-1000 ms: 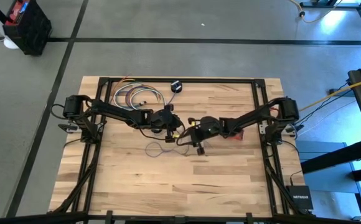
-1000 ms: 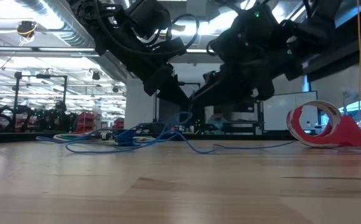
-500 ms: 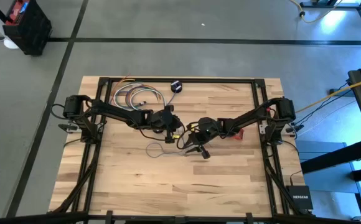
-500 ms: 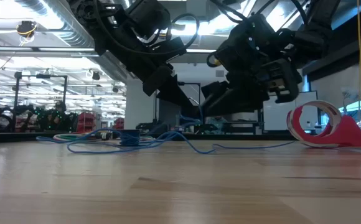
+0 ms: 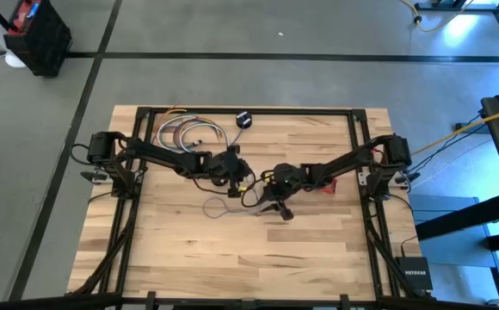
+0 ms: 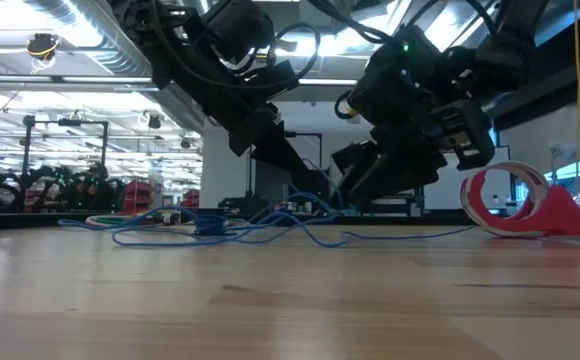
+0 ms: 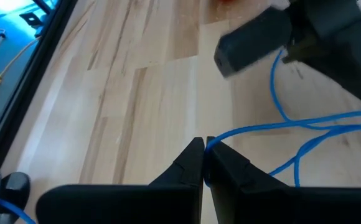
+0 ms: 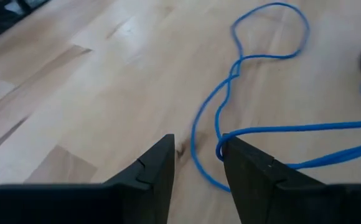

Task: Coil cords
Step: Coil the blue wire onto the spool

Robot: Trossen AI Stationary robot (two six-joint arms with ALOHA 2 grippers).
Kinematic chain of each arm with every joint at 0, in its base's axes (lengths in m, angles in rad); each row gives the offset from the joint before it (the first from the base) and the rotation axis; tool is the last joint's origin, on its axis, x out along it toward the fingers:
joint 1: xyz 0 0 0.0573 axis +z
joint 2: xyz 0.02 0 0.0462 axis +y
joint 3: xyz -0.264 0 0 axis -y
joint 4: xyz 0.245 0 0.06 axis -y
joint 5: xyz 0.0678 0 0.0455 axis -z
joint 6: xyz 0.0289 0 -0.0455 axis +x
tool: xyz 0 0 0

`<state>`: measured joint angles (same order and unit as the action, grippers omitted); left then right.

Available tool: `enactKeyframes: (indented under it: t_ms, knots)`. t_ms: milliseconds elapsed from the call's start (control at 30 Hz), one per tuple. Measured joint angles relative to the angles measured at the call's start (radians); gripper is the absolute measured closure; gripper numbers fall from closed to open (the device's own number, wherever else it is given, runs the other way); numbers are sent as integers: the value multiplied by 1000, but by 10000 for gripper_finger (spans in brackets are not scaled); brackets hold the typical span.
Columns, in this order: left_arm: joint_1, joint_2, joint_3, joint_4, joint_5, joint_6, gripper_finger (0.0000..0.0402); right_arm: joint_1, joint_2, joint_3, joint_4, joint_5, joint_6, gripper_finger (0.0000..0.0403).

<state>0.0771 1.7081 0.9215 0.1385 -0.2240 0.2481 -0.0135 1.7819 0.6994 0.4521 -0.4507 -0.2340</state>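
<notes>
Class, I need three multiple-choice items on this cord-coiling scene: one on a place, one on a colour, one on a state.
1. Where does the blue cord lie on the table?
A. near the middle
B. a front corner
C. off the table

2. What colour is the tape holder?
A. green
B. red
C. yellow

3. How is the left gripper?
A. wide open
B. out of sight
C. shut on the blue cord

Key: 1 A, its loops show between the arms; 2 B, the low view shows red; 3 C, the fingers meet with the cord between their tips.
</notes>
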Motion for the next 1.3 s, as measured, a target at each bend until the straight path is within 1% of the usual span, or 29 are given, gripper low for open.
enactKeyframes:
  t_ms: [267, 433, 500, 567, 633, 700, 800, 867, 900, 1033, 1100, 1200, 1300]
  knots:
    - [1, 0, 0, 1, -3, 1, 391, 1, -195, 0, -209, 174, 2, 265]
    - [1, 0, 0, 1, -1, 2, 391, 1, -286, 1, -392, 231, 29, 265]
    - [1, 0, 0, 2, 0, 2, 391, 1, -295, 1, -448, 231, 57, 265]
    - [1, 0, 0, 4, 0, 2, 391, 2, -292, -7, -463, 232, 76, 265]
    - [1, 0, 0, 5, 2, 0, 391, 9, -273, -21, -439, 235, 79, 265]
    - [0, 0, 0, 6, 3, 0, 391, 25, -245, -41, -398, 268, 80, 265]
    - [0, 0, 0, 10, 3, -1, 391, 71, -195, -71, -236, 309, 76, 265]
    - [0, 0, 0, 8, 3, -1, 391, 110, -165, -75, -171, 347, 58, 265]
    - [0, 0, 0, 8, 3, 0, 391, 128, -149, -75, -154, 392, 37, 265]
    - [-1, 0, 0, 14, 3, 3, 391, 175, -103, -72, -59, 665, -88, 265]
    - [-1, 0, 0, 12, 3, 3, 391, 178, -74, -71, -10, 749, -143, 265]
    - [-1, 0, 0, 12, 3, 3, 391, 174, -33, -70, 62, 786, -215, 265]
    - [-1, 0, 0, 12, 3, 3, 391, 170, 7, -56, 70, 742, -312, 265]
